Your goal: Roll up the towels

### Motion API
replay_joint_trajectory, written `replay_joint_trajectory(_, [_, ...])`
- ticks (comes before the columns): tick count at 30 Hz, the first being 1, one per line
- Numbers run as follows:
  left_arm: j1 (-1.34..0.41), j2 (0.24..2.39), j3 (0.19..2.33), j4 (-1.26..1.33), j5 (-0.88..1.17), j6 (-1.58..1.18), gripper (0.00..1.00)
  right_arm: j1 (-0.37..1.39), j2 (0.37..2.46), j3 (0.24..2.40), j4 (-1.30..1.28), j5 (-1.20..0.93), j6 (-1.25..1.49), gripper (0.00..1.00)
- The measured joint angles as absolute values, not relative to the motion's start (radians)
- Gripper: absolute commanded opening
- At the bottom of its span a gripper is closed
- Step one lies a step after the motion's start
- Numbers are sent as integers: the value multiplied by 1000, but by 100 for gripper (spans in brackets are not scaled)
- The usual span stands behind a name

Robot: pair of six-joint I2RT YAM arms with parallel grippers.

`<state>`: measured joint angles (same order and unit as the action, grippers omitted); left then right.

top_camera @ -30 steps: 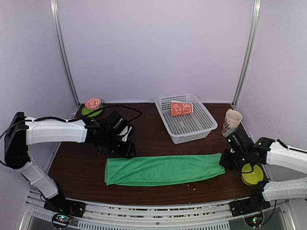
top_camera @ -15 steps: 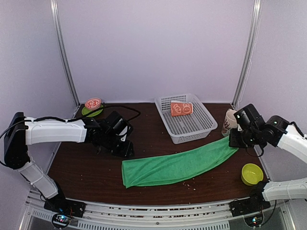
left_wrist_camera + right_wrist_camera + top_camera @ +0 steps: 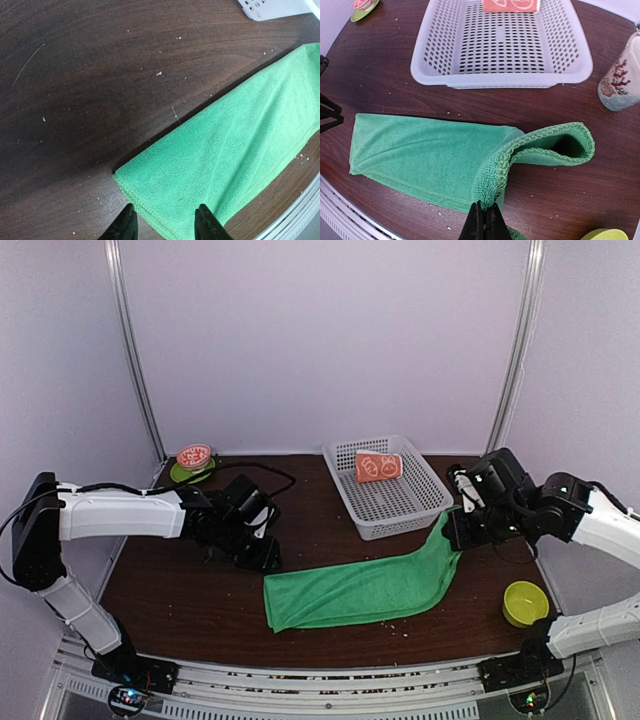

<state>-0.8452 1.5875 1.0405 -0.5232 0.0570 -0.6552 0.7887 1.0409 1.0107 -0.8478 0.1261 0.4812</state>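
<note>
**green towel: right end pinched and curled over, roll barely begun**

step in hand: the right gripper is clamped on the right end of the green towel. it holds that end raised off the table and turned back toward the left, so the wrist view shows a hollow loop of cloth there. the rest of the towel lies flat, a long strip running left across the near middle of the table. i read this as the opening turn of the roll, with nothing wound yet.

the left gripper hangs low over the towel's left end, fingers apart, holding nothing.

next move, my judgement: lay the curled end onto the strip and turn it leftward, tight and square to the long edges. the left gripper would likely need to pin the left end so the strip does not slide.

around: the orange towel sits rolled in the white basket, just beyond the lifted end. a printed cup stands right of the basket, and a yellow-green bowl sits near right. the basket wall and the cup are close to the right arm's sweep.
</note>
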Motion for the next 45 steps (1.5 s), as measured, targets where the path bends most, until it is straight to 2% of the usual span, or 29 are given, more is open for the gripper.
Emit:
replay_joint_trajectory(10, [-845, 1501, 943, -517, 25, -708, 40, 1011, 1377, 1151, -721, 126, 505, 0])
replay_joint_trajectory(23, [-845, 1274, 773, -516, -82, -840, 41, 1143, 1752, 1368, -624, 81, 554, 0])
replay_joint_trajectory(45, [-845, 1227, 693, -516, -108, -916, 40, 1180, 1923, 1566, -686, 73, 636, 0])
